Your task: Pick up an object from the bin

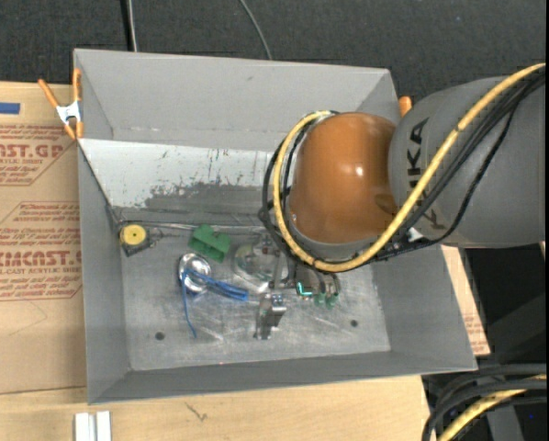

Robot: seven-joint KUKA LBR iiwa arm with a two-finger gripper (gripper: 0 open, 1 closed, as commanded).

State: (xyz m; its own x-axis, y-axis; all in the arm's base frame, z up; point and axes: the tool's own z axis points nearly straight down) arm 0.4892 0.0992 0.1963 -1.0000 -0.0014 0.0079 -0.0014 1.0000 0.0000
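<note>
My gripper [271, 313] hangs low over the middle of the bin floor, below the orange dome on the wrist. Just to its left lies a clear, shiny round thing [194, 272] with a blue strap or wire [225, 289] trailing toward the gripper. A clear plastic piece [250, 261] lies right above the gripper, partly under the dome. A green block [208, 243] sits a little further up and left. I cannot see anything held by the gripper.
A small yellow round thing [132, 236] lies at the bin floor's far left, by the sloped back wall. The arm and its dome cover part of the right half of the bin.
</note>
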